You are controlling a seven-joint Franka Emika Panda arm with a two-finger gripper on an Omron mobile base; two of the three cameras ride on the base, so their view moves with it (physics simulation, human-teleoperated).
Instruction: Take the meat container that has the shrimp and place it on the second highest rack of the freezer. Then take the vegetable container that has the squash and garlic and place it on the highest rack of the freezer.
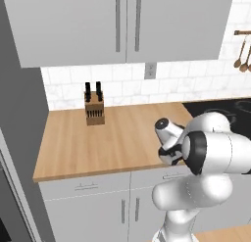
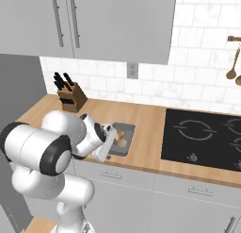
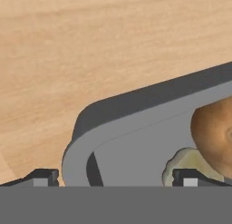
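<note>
The vegetable container (image 2: 123,136) is a flat grey tray near the front edge of the wooden counter. It holds an orange squash (image 3: 214,130) and a pale garlic (image 3: 181,162). My gripper (image 2: 108,144) hangs at the tray's near left corner and is open. In the hand view the gripper (image 3: 117,178) straddles the tray's rounded corner (image 3: 84,128). One fingertip (image 3: 43,177) is outside over the wood, the other (image 3: 190,177) inside by the garlic. Nothing is held. The meat container with the shrimp, the freezer and its racks are out of view.
A knife block (image 1: 94,108) stands at the back left of the counter (image 1: 73,148). A black cooktop (image 2: 202,135) lies to the right of the tray. Grey wall cabinets (image 1: 122,25) hang overhead, and a tall grey panel (image 1: 19,128) closes the counter's left end.
</note>
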